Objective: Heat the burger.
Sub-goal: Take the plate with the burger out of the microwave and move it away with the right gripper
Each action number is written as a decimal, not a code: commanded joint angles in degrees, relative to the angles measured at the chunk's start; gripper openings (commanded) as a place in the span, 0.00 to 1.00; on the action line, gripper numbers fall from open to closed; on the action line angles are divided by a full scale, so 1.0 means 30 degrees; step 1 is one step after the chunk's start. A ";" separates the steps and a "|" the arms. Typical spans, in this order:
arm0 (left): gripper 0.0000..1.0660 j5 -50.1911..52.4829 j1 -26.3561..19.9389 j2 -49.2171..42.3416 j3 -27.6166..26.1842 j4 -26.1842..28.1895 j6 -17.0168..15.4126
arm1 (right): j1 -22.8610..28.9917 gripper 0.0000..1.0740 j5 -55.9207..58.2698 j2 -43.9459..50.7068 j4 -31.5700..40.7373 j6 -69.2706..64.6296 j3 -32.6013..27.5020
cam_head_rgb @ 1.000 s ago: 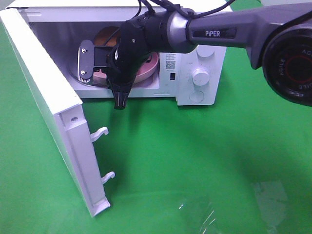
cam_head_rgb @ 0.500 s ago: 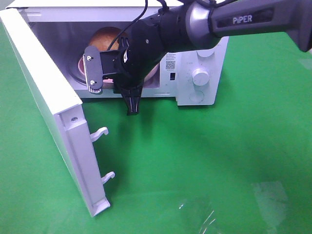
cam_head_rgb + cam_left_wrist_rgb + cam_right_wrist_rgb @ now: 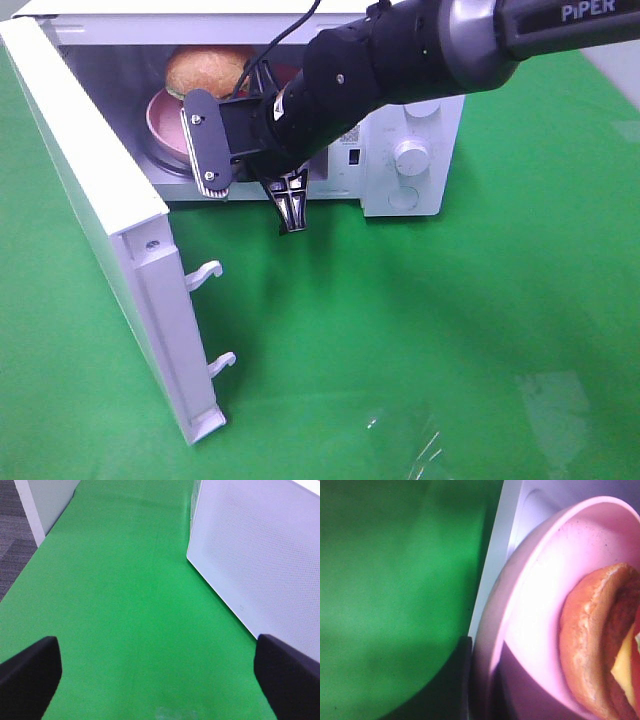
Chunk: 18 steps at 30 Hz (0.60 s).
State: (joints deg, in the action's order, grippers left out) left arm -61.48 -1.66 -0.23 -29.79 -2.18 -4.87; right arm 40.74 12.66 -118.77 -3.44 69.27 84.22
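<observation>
Microwave, white, on a green worktop; its door is swung fully open to the left of the high view, and two latch hooks show on the door's inner edge. Two round knobs sit on the front panel. Burger, with a golden-brown bun, sits on a pink plate inside the oven cavity, toward the back. The wrist view shows the bun edge and a sliver of yellow cheese up close. Right hand is at the cavity mouth just in front of the plate, fingers spread apart and gripping nothing; contact with the plate rim cannot be confirmed, as the close view is blurred. Left hand hangs over bare worktop beside the outer face of the door, its two dark fingertips wide apart and empty.
</observation>
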 commanded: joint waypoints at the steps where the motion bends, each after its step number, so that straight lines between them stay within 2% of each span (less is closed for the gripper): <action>1: 0.91 0.0076 -0.0019 -0.0095 0.0038 0.0095 -0.0038 | -0.0210 0.00 -0.1070 0.0974 -0.0229 0.0057 -0.0382; 13: 0.91 0.0076 -0.0019 -0.0095 0.0038 0.0095 -0.0038 | -0.0210 0.00 -0.2540 0.2903 -0.0267 0.0057 -0.4240; 15: 0.91 0.0076 -0.0019 -0.0095 0.0038 0.0095 -0.0038 | -0.0210 0.00 -0.2979 0.3686 -0.0267 0.0057 -0.5519; 18: 0.91 0.0076 -0.0019 -0.0095 0.0038 0.0095 -0.0038 | -0.0210 0.00 -0.3209 0.3953 -0.0267 0.0057 -0.5882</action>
State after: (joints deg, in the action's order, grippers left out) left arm -61.48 -1.66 -0.23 -29.79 -2.18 -4.87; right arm 40.97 6.25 -108.98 -4.76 70.47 66.52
